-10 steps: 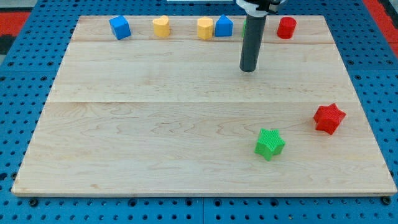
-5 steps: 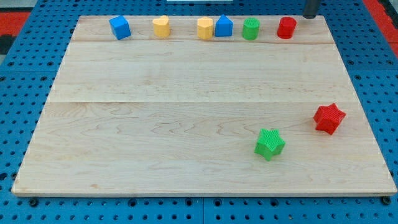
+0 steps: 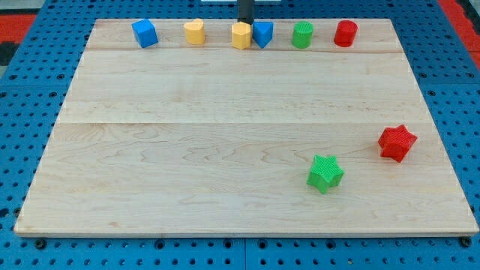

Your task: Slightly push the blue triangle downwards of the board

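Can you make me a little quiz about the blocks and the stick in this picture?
1. True or false: my tip is at the view's top, just above the yellow block and the blue triangle.
2. Which star lies further to the view's right: A red star, B green star?
3. How many blocks stand in the top row?

Key: 1 true. 2 A. 3 six.

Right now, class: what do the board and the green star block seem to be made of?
The board looks like pale, unpainted wood with a matte finish: grain lines and plank seams run across it. The green star block looks like plastic, possibly 3D-printed, judging by its fine ridged surface and uniform colour; this cannot be confirmed from the view.
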`<state>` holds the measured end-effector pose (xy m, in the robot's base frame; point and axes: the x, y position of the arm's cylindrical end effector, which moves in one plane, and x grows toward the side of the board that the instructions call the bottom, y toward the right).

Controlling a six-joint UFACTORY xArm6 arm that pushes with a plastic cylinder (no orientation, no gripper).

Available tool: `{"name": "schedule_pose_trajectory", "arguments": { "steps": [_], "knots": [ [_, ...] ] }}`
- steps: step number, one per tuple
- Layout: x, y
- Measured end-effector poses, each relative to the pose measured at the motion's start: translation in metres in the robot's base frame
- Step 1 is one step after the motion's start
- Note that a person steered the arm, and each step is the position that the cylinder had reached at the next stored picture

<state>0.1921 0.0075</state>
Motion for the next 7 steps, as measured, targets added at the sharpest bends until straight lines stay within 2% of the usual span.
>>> {"name": "schedule_pose_trajectory", "arguments": {
  "steps": [5, 7],
  "knots": [
    [0.017, 0.022],
    [0.001, 0.059]
  ]
}}
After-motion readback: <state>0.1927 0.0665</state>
